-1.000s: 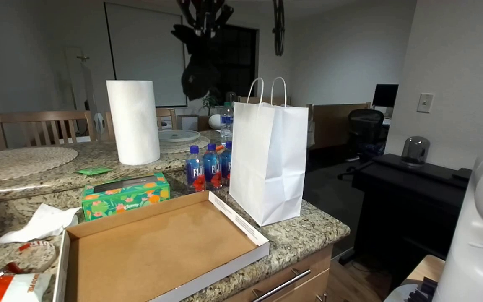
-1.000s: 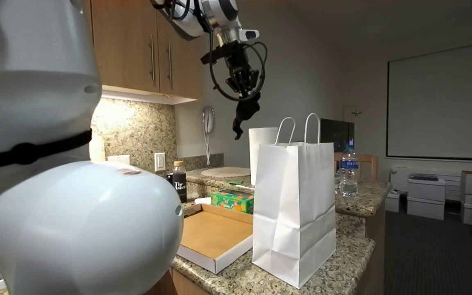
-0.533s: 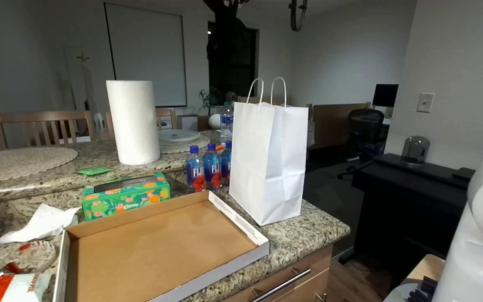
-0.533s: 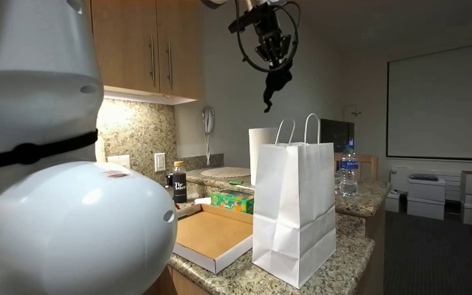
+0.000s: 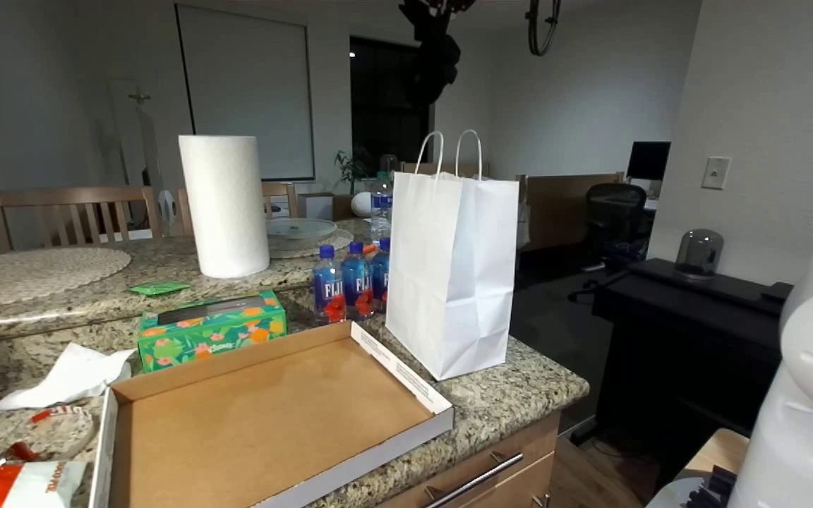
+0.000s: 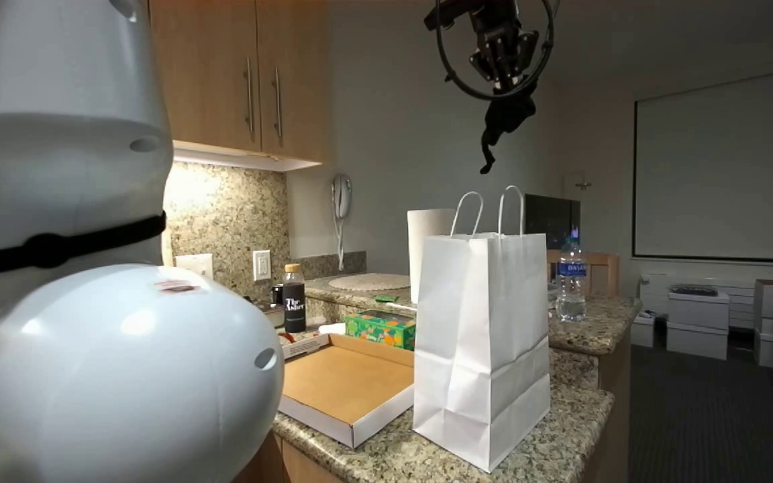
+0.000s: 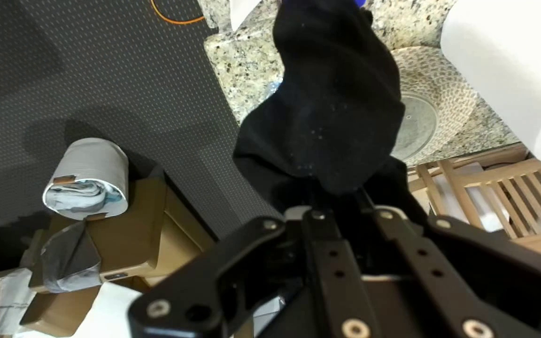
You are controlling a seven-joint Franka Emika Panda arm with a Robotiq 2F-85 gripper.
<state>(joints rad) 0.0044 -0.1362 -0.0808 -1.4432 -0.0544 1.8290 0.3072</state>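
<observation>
In the wrist view, the black two-fingered gripper (image 7: 339, 199) comes in from the bottom edge, its jaws drawn nearly together and pinching a limp, crumpled piece of black cloth (image 7: 331, 108); the cloth spreads beyond the jaws across the middle of the view; past it lie a speckled beige granite counter (image 7: 247, 70), a round woven beige placemat (image 7: 456, 98) and a thick white roll of paper towel (image 7: 505, 70).

In an exterior view, the gripper hangs near the top edge, right of centre, pointing down with a slight tilt; a thin black cable loop (image 6: 449, 75) curves around it; the cloth dangles from its tips, tapering to a narrow hooked end, in mid-air above a tall white paper bag with looped handles (image 6: 484, 349); a bulky, smooth white arm link (image 6: 125, 376) fills the left foreground.

In an exterior view, the wrist is cut off by the top edge, so only the gripper's lower end shows; the cloth hangs from it against a dark window (image 5: 382, 127), apart from the bag; the bag stands upright on the counter's lower level (image 5: 540, 374), beside a shallow brown cardboard tray with white outer sides (image 5: 272, 416) and three clear bottles with blue caps (image 5: 358, 282); the arm's white, rounded lower links (image 5: 805, 395) stand at the right edge.
</observation>
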